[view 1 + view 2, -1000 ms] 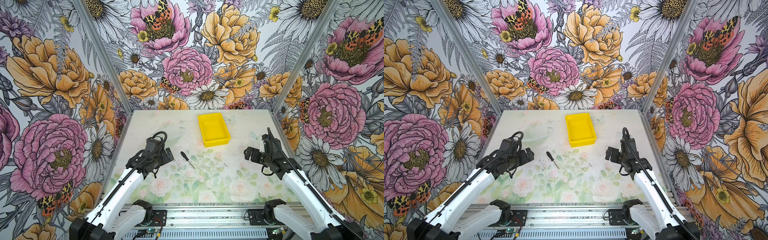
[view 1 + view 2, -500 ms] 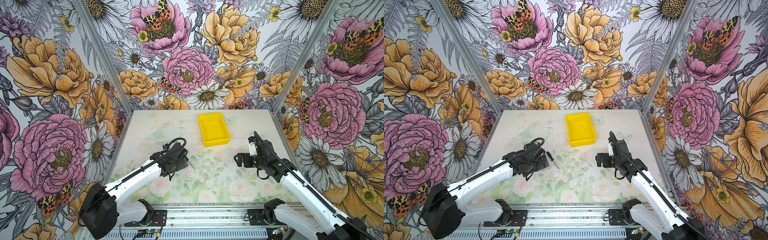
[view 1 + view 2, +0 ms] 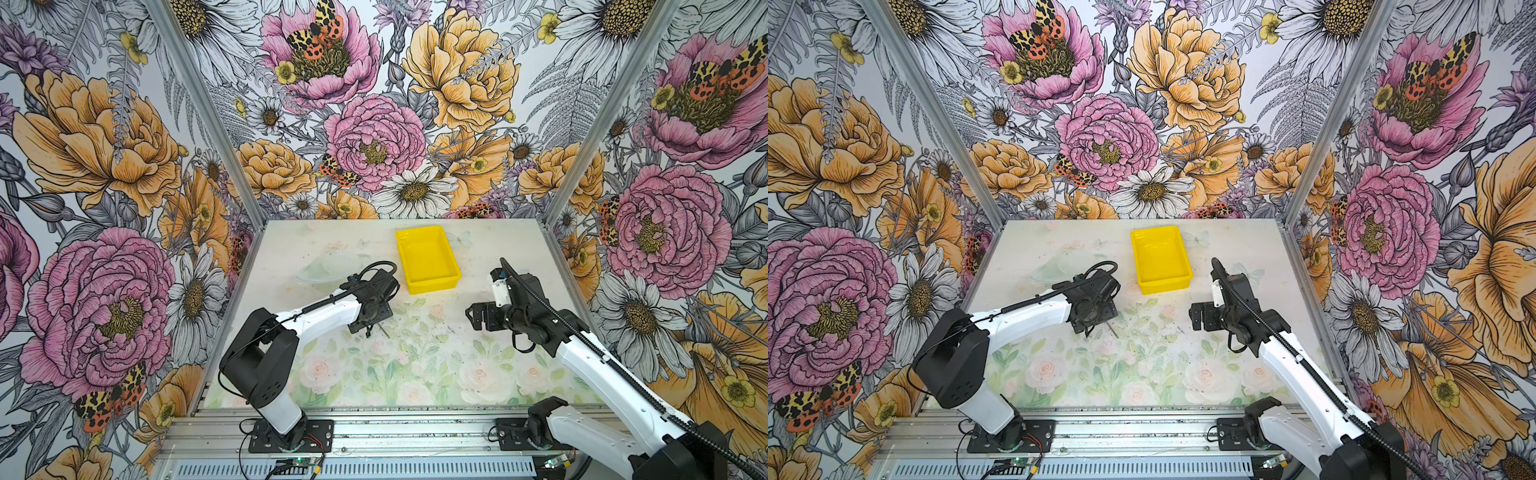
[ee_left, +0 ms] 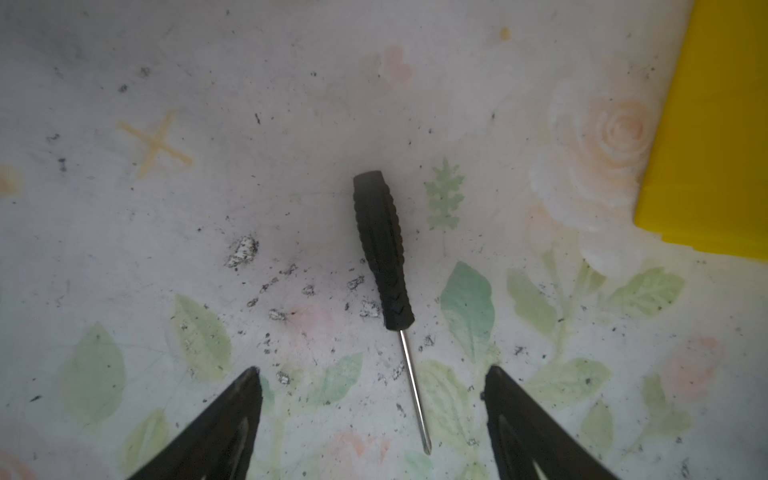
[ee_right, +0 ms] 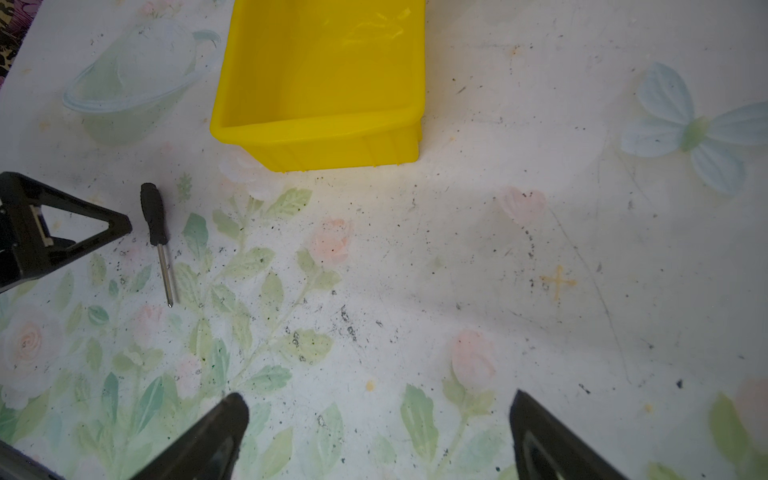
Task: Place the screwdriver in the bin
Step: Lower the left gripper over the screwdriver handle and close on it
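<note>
Flower-printed tabletop (image 3: 436,357), inside a booth of floral walls: the small black-handled screwdriver with a thin metal shaft (image 4: 381,249) lies flat on the surface, near the bright yellow rectangular plastic bin (image 5: 316,124), which sits empty at upper centre of both top views. The left gripper (image 4: 372,370) hangs over the tool, its fingers spread to either side of the bare shaft and touching nothing. The right gripper (image 5: 378,397), equally spread and empty, waits at centre right.

Closing there would likely pinch only the slim shaft. It could roll or slip free, or the heavier handle could droop and strike the bin's wall on the way over.

In both top views the left gripper covers nearly all of the screwdriver, leaving a sliver of shaft. How high the fingertips hang above the table cannot be told. The faint printed shape left of the bin is hard to make out.
</note>
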